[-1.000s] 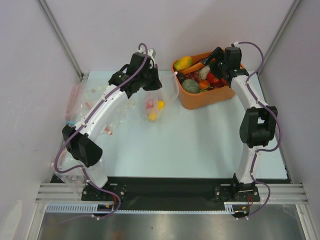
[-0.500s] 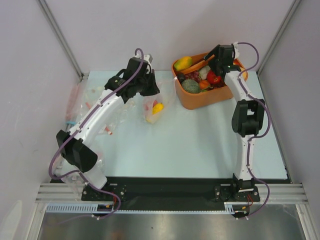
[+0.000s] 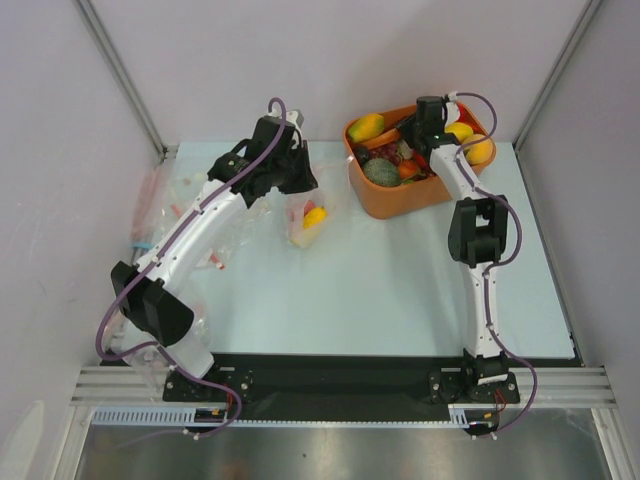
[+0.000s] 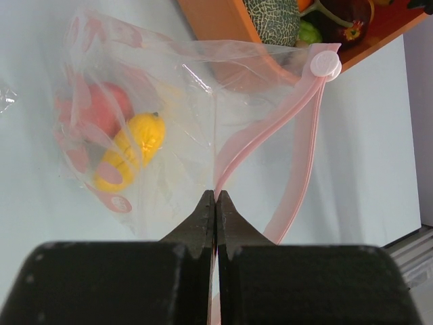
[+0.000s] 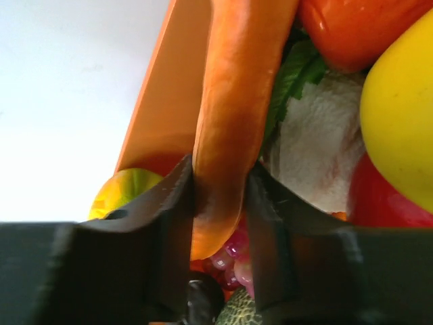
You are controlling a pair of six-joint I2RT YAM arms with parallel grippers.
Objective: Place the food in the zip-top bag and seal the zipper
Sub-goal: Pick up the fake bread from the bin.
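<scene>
- While the left gripper [image 4: 216, 203] is pinched tight on the zipper [image 4: 302, 145] — pale-pink strip, mouth gaping — the zip-top bag [image 4: 169, 81], clear and crinkly, is just beside the orange tub [image 3: 400, 200].
- Inside bag: glossy yellow fruit [image 4: 139, 145], red fruit [image 4: 101, 112].
- Right gripper [image 5: 220, 196] clamped on carrot [image 5: 237, 88] in tub w/ other food [image 5: 399, 101].
</scene>
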